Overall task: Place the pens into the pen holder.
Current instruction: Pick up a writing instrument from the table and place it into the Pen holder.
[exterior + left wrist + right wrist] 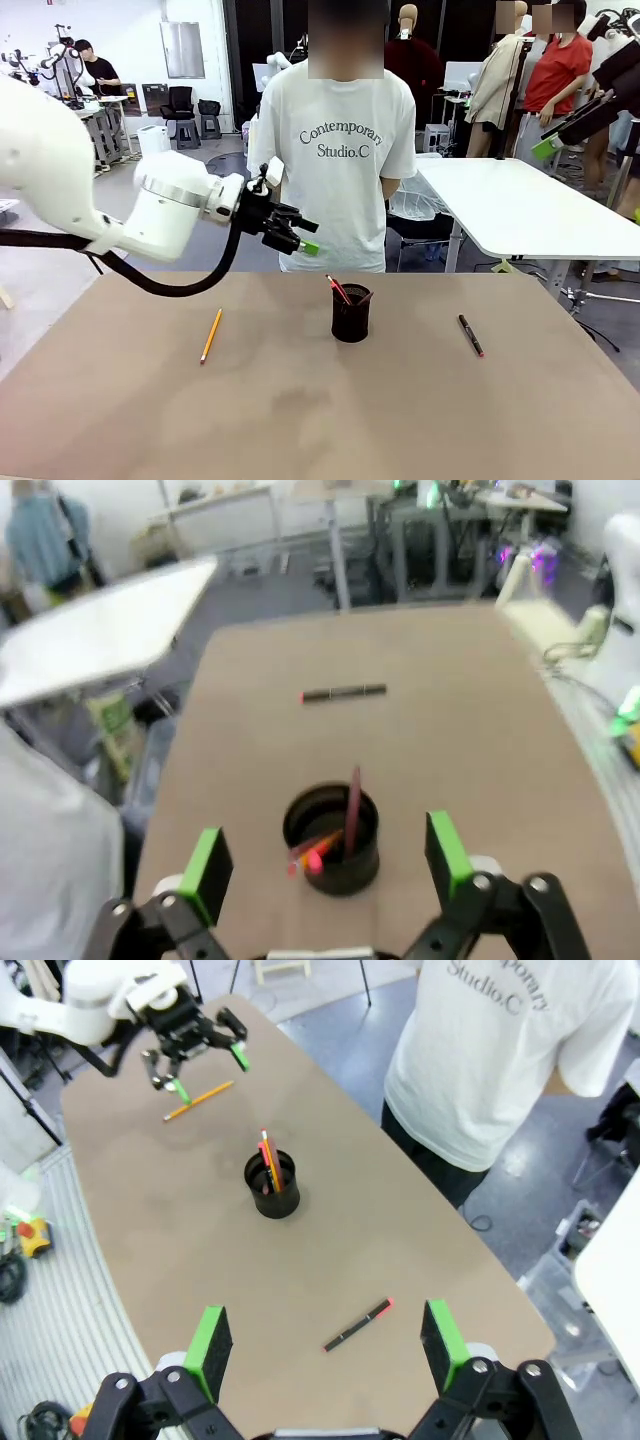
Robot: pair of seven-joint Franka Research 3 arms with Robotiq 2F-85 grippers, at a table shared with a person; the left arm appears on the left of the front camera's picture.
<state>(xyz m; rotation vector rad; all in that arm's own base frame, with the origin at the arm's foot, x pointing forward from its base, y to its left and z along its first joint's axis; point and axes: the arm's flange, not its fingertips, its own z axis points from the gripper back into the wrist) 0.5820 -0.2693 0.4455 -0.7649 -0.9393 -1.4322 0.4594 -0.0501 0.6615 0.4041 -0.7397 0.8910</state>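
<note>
An open lab hall: white worktable (pixel 520 210), black office chairs (pixel 180 105), a person (pixel 95 70) at a far bench (pixel 108 100).

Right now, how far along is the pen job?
Done: a reddish pen stands in the holder. In hand: nothing; the left tool and right tool are open and empty. Left: the pencil and the black pen lie on the table, either side of the holder.

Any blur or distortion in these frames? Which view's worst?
Left wrist view: soft all over, holder and black pen smeared, background washed out. Right wrist view: sharper, but the table edge bows from the wide lens. Front view: crisp, even light, no glare on the table.
</note>
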